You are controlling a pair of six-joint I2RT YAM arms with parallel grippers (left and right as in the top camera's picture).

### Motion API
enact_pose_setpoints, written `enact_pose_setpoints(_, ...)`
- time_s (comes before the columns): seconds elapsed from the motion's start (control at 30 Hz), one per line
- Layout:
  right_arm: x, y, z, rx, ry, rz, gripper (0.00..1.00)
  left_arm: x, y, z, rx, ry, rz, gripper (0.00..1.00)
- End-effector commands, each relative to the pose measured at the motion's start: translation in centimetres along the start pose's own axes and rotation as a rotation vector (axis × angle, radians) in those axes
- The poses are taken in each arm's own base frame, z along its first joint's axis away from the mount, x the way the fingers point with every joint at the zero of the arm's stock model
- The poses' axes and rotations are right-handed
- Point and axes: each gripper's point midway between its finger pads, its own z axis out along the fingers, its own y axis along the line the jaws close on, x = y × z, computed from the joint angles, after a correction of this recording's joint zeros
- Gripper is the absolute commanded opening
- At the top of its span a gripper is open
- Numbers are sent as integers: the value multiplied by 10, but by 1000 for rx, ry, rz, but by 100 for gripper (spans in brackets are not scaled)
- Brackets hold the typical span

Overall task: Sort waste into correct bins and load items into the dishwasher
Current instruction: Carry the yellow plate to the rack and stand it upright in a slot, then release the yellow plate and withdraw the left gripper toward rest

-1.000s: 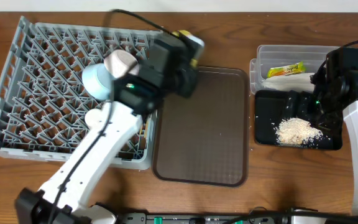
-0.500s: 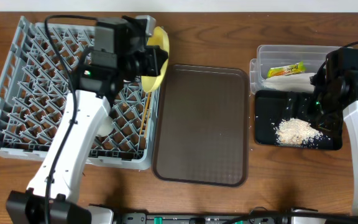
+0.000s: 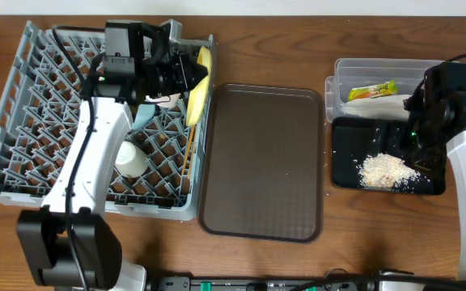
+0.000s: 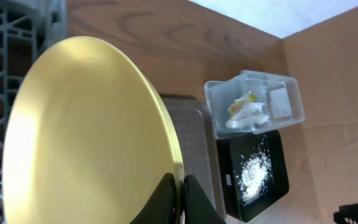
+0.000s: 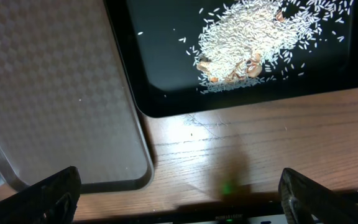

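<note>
Plate [image 4: 86, 137] upright, rim between left fingers [image 4: 161, 202]

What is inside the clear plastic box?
Inside the clear box are a green-and-orange snack wrapper and a crumpled white paper napkin. Anything lying underneath the napkin is covered, so it can't be seen.

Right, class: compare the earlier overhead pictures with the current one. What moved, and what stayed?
The left gripper swung left, carrying the yellow plate from near the brown tray's corner to the grey rack's right side, now on edge, jaws still pinching its rim. The right gripper, open by the black tray, the rice and the clear tub stayed put.
</note>
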Motion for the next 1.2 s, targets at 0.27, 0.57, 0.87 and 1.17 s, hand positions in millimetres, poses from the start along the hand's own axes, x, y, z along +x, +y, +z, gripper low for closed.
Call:
enact_pose_setpoints(0.27,-4,1,-3,-10,-20,-7,99,-22,35,-27,-39,-71,-63,81)
enact_pose_setpoints(0.57,-41,25,-8,-115,-168,-39,99,-15,22,-61,-215,-114,80,88)
enact_pose_setpoints(0.87,-98,71,-29,-159,-465,-268,99,42,23,-51,-528,64,219,89)
enact_pose_setpoints(1.17,-77,59,-18,-110,-369,-245,99,97,35,-64,-629,271,160,89)
